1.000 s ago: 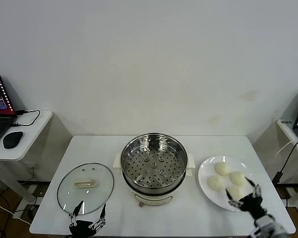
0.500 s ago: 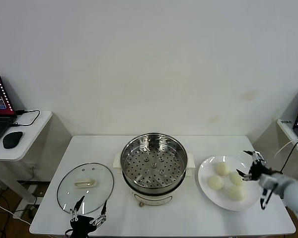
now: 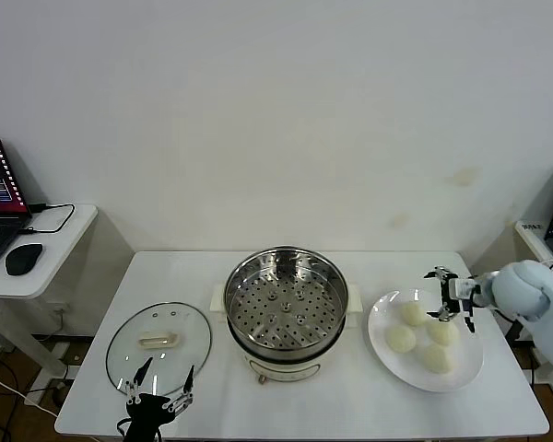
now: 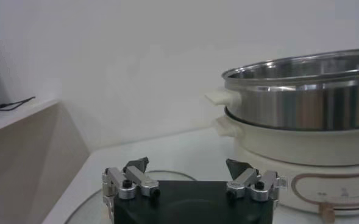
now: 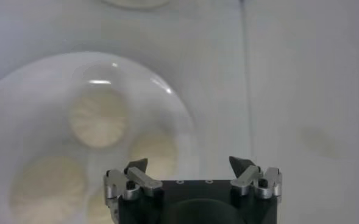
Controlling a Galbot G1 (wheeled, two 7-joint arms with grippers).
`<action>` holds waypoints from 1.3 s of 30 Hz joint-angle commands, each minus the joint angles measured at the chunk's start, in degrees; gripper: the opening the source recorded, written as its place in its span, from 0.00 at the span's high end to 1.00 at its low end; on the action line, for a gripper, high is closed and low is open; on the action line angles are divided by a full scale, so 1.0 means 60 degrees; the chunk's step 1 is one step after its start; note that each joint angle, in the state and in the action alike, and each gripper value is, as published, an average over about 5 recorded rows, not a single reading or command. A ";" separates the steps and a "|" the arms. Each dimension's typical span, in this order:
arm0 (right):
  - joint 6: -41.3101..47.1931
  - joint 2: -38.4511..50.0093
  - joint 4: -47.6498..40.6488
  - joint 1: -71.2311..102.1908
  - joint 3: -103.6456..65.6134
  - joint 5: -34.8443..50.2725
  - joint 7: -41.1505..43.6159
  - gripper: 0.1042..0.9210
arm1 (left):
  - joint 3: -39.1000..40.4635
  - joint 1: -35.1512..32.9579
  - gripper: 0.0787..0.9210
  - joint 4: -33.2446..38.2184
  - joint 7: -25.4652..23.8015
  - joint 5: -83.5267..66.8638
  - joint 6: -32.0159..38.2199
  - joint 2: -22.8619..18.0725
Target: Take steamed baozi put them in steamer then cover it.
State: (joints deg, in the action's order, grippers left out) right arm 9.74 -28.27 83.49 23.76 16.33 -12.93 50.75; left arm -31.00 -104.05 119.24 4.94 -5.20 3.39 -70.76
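holding four steamed baozi (image 3: 413, 313), white plate (image 3: 383, 350), steamer (image 3: 286, 304) empty, right gripper (image 3: 450, 295) wide above plate

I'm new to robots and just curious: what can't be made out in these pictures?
- Right wrist view: the nearest baozi is partly hidden behind the right claw.
- Left wrist view: the steamer is cut off by the edge, its inside unseen.
- Left wrist view: the cover shows only as a sliver behind the left claw.
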 commanded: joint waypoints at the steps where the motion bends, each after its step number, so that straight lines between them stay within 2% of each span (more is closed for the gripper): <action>1: 0.0091 -0.0141 -0.1626 -0.3269 0.4246 0.0491 0.0854 0.12 | -0.0126 0.0036 0.12 -0.0034 -0.0007 0.0031 0.0003 0.0037; 29: 0.0091 -0.1966 -0.2903 -0.2498 0.3655 0.0184 0.0318 0.12 | -0.0202 -0.0154 0.12 -0.0187 0.0017 0.0250 0.0272 0.0030; 39: 0.0091 -0.2081 -0.3130 -0.2395 0.3477 -0.0099 0.0319 0.23 | -0.0242 -0.0120 0.12 -0.0242 0.0040 0.0244 0.0340 0.0001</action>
State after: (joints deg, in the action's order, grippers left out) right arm 10.26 -39.50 66.06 9.56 37.43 -12.37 52.64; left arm -32.33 -104.69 117.78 5.13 -3.79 5.38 -70.76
